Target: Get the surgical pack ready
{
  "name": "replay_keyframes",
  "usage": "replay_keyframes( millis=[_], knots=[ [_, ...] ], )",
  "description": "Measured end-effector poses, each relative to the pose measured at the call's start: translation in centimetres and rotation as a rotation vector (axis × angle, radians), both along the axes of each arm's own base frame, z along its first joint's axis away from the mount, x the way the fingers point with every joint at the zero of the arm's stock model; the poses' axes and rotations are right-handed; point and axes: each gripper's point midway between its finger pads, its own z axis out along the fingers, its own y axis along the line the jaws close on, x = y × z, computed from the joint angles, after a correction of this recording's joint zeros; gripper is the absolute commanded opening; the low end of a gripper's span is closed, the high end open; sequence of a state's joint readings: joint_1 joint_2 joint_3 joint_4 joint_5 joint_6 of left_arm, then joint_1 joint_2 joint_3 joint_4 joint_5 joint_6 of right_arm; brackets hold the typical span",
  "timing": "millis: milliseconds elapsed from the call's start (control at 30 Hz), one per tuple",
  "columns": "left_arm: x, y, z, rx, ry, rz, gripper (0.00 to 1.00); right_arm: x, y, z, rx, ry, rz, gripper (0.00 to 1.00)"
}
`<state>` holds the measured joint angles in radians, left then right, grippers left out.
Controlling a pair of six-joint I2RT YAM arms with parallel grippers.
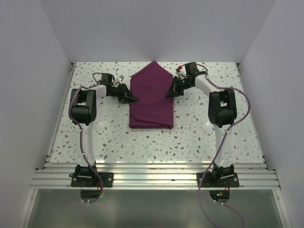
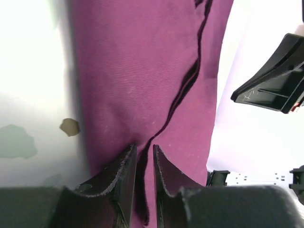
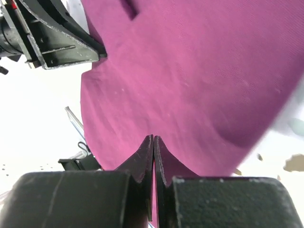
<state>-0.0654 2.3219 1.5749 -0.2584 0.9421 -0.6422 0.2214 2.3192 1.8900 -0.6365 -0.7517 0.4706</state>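
Surgical pack (image 1: 152,97): magenta cloth folded into a long bundle with a pointed far end. It lies flat on the speckled desk (image 1: 104,137), between the two grippers. No tray, instruments or gauze in sight.

Left gripper (image 2: 143,149): jaws narrow, set over the pack's left edge, with a dark fold line winding in between them. They are part open over that flap, not pinching it, and the wrist view is too close to show how many layers.

Right gripper (image 3: 153,138): jaws pressed fully together, tips at the pack's right edge, no cloth seen between them.

Step in hand, as I judge it: folding or tidying the left flap. To do it well:
- Lift low and carry the flap toward the right jaws in one slow sweep, edge taut.
- Let the right tips pin the bundle so it does not slide.
- Release only once the flap lies flat.
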Motion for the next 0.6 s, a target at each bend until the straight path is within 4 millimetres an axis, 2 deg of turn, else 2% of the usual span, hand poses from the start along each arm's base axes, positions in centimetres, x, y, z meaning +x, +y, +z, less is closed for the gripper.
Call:
replay_keyframes(
  millis=[67,133,300,433,467,533,567,600],
  knots=[
    [-0.2,0.1,-0.4,0.006,0.010,0.004,0.24,-0.3,-0.7,-0.5,-0.001,0.007,-0.013,0.00],
    [-0.3,0.3,-0.6,0.007,0.013,0.008,0.24,-0.7,-1.6,-1.9,-0.009,0.033,-0.029,0.00],
    [0.1,0.7,-0.5,0.003,0.004,0.018,0.33,-1.2,-3.2,-5.3,-0.022,0.113,-0.062,0.00],
    [0.8,0.8,0.0,-0.007,-0.035,0.021,0.42,-0.2,-3.0,-5.1,-0.017,0.101,-0.070,0.00],
    [1.2,0.9,0.2,-0.008,-0.053,0.026,0.46,0.2,-3.0,-4.9,-0.019,0.086,-0.075,0.06],
    [2.4,1.2,0.7,-0.008,-0.109,0.053,0.48,1.4,-3.0,-4.5,-0.023,0.054,-0.101,0.12],
    [3.2,1.5,1.2,-0.007,-0.137,0.073,0.49,2.2,-3.0,-4.2,-0.019,0.031,-0.121,0.21],
    [3.9,1.8,1.6,-0.007,-0.166,0.093,0.49,2.8,-3.0,-4.1,-0.019,0.014,-0.135,0.24]
  ],
)
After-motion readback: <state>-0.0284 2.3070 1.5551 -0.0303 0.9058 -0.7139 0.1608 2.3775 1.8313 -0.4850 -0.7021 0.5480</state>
